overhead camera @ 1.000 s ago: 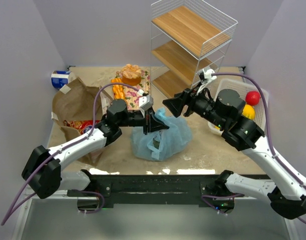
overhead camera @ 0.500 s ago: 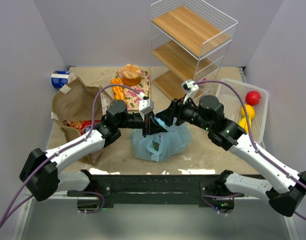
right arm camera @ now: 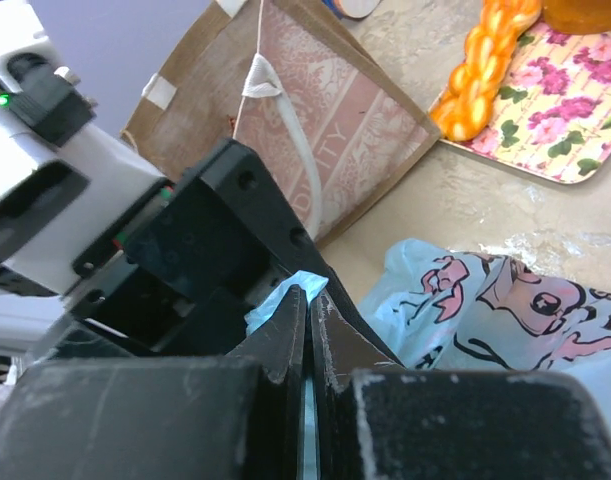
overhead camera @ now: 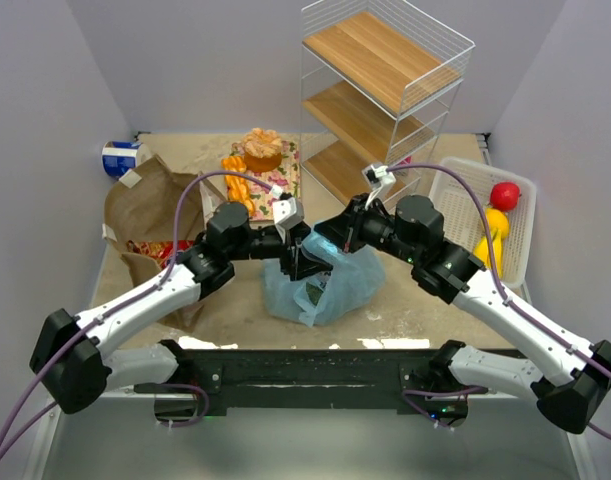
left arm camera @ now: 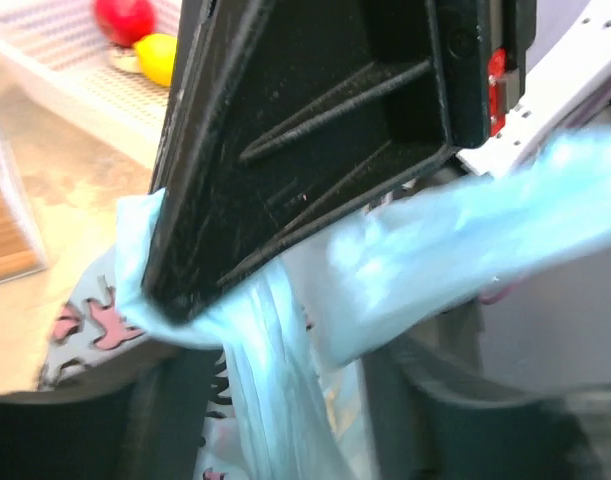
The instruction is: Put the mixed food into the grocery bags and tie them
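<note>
The right gripper (right arm camera: pixel 308 300) is clenched on a thin strip of the light-blue plastic bag (overhead camera: pixel 330 290). The left gripper (overhead camera: pixel 301 256), nose to nose with it, stands released, its blurred fingers apart with crinkled film running between them. The bag, printed with pink-and-black figures, slumps mid-table on a sandy, speckled surface (overhead camera: pixel 405 305) boxed in by plain pale walls. To its left lies the creased brown paper bag (overhead camera: pixel 150 205), with red snack packets (overhead camera: pixel 155 247) at its mouth and a silver-and-blue drink can (overhead camera: pixel 123 158) in the far corner. Behind the arms a floral tray (overhead camera: pixel 285 165) carries an orange cake (overhead camera: pixel 263 150) and a braided orange-brown bread loaf. A white wire shelf (overhead camera: pixel 385 60) with wooden boards rises at the back. Beside it, a white slatted basket (overhead camera: pixel 463 178) holds a red fruit (overhead camera: pixel 503 194) and a yellow fruit (overhead camera: pixel 495 222), partly hidden by the right arm.
</note>
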Motion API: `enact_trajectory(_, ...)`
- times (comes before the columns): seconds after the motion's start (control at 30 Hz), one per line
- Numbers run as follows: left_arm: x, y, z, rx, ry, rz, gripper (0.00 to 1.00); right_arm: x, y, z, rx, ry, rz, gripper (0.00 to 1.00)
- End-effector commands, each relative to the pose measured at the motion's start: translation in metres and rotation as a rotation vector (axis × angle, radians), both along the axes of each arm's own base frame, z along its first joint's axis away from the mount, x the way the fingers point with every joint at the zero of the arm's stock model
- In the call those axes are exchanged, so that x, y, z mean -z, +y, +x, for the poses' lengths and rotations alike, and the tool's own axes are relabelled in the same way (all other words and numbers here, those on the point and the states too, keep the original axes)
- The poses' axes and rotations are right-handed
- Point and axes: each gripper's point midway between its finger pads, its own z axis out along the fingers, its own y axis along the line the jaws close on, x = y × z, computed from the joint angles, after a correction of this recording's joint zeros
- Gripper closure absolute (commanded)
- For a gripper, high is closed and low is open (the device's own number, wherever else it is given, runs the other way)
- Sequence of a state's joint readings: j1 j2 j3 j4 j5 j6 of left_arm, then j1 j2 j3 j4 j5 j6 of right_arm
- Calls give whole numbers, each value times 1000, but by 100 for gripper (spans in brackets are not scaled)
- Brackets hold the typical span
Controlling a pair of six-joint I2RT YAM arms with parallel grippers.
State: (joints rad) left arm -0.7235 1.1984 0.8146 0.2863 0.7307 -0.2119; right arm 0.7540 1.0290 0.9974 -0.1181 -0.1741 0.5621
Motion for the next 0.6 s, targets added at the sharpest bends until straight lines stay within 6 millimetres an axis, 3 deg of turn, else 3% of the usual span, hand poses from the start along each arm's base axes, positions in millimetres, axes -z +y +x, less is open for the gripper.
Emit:
enact_trajectory(0.0, -36, 16, 7, -109, -114, -3, 29, -5, -9, 9, 77, -6, 12, 100)
enact_trajectory(0.13, -49, 29, 1, -136, -152, 10, 18, 0, -10, 13, 98, 7, 2, 100)
enact_trajectory(0.33, -103, 38, -15, -153, -226, -105, 16, 6, -9, 15, 102, 17, -15, 100)
enact_trajectory(0.4, -120, 37, -16, -168, -254, -150, 16, 5, -9, 15, 103, 15, -17, 100)
enact_trajectory(0.57, -124, 15, -19, -112, -245, -159, 16, 4, -10, 15, 105, 13, -22, 100)
